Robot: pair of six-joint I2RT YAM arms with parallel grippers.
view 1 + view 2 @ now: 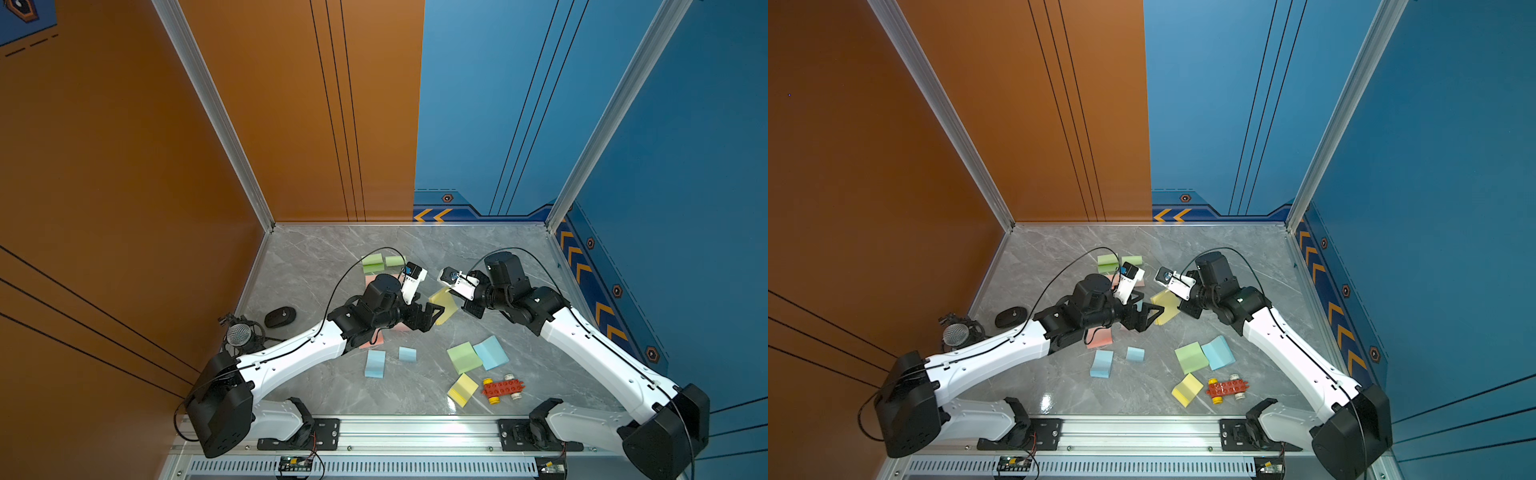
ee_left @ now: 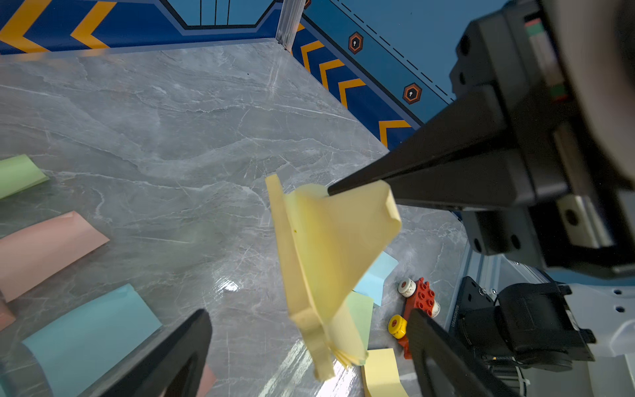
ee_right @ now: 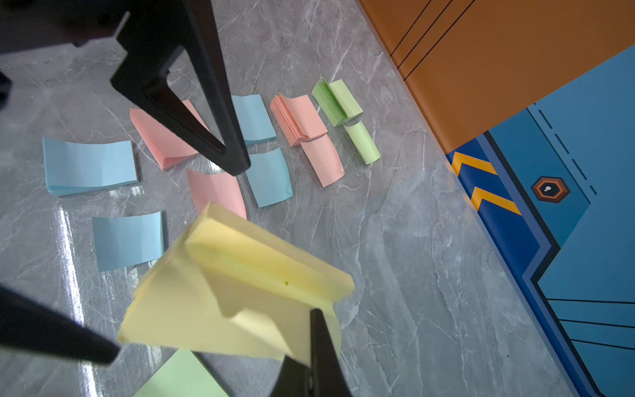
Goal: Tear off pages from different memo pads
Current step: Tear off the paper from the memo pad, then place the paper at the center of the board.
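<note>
Grey marble tabletop [image 1: 316, 257]; right gripper [image 3: 316, 314] clamped tight on a corner of the yellow memo pad [image 2: 326, 247], pad hanging clear of the table below its tips; left gripper [image 1: 437, 319] spread wide, gripping nothing, just beside the pad, fingers either side of it in its wrist view. Other memo pads [image 3: 299, 120] and loose pages [image 3: 129, 240] lie under and around the left gripper.

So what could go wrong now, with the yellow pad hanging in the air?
1. The right gripper holds the yellow memo pad only by a folded corner; that sheet could rip and the pad would fall.
2. The open left gripper may close on several fanned sheets, not one.
</note>
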